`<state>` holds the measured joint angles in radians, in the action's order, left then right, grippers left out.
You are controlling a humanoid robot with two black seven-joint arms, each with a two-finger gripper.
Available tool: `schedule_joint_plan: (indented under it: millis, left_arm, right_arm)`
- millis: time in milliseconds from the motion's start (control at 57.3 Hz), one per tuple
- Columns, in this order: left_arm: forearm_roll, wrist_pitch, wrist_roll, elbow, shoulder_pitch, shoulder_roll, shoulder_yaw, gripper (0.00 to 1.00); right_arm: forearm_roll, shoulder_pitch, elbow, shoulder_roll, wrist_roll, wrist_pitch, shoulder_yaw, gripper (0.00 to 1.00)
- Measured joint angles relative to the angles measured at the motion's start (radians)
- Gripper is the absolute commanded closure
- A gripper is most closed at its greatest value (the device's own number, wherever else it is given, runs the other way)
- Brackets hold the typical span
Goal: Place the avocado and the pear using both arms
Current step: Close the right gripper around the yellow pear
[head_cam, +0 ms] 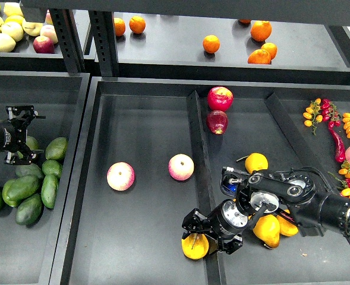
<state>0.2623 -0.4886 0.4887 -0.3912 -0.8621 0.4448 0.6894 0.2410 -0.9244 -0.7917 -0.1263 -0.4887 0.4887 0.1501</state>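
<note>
My left gripper [20, 134] hangs open and empty over the left bin, just above a pile of green avocados [23, 189]; one avocado [56, 148] lies right beside it. My right gripper [199, 230] reaches low across the divider into the middle tray. Its open fingers [192, 220] sit over a golden-yellow pear [192, 248] that rests on the tray floor near the front. More yellow pears [268, 230] lie under the right arm in the right compartment.
Two pink-yellow apples [120, 176] [180, 167] lie in the middle tray. Two red apples [220, 98] sit beyond the slanted divider [197, 136]. Chillies and small tomatoes [335, 127] lie at the right. Oranges [210, 44] are on the back shelf.
</note>
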Motion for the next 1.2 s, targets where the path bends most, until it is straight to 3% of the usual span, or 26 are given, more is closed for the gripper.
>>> schedule_joint_plan:
  millis: [87, 454, 506, 576, 663, 733, 1204]
  left_arm:
    - [0.0, 0.0, 0.0, 0.0, 0.0, 0.0, 0.0, 0.0]
    - [0.0, 0.0, 0.0, 0.0, 0.0, 0.0, 0.001, 0.0]
    - [0.0, 0.0, 0.0, 0.0, 0.0, 0.0, 0.001, 0.0]
    - [0.0, 0.0, 0.0, 0.001, 0.0, 0.0, 0.001, 0.0]
    - [0.0, 0.0, 0.0, 0.001, 0.0, 0.0, 0.001, 0.0]
    - [0.0, 0.0, 0.0, 0.001, 0.0, 0.0, 0.001, 0.0]
    - [0.0, 0.0, 0.0, 0.003, 0.002, 0.0, 0.002, 0.0]
  right_arm:
    - [0.001, -0.001, -0.001, 0.004, 0.0, 0.0, 0.007, 0.32]
    - [0.082, 0.004, 0.002, 0.015, 0.0, 0.0, 0.002, 0.45]
    - [0.093, 0.005, 0.006, 0.018, 0.0, 0.0, 0.0, 0.51]
    - [0.102, 0.005, 0.019, 0.025, 0.0, 0.0, -0.003, 0.65]
    - [0.099, 0.007, 0.033, 0.028, 0.0, 0.0, -0.008, 0.69]
    - [0.099, 0.01, 0.046, 0.029, 0.0, 0.0, -0.02, 0.78]
    - [0.089, 0.062, 0.104, 0.029, 0.0, 0.0, -0.13, 0.97]
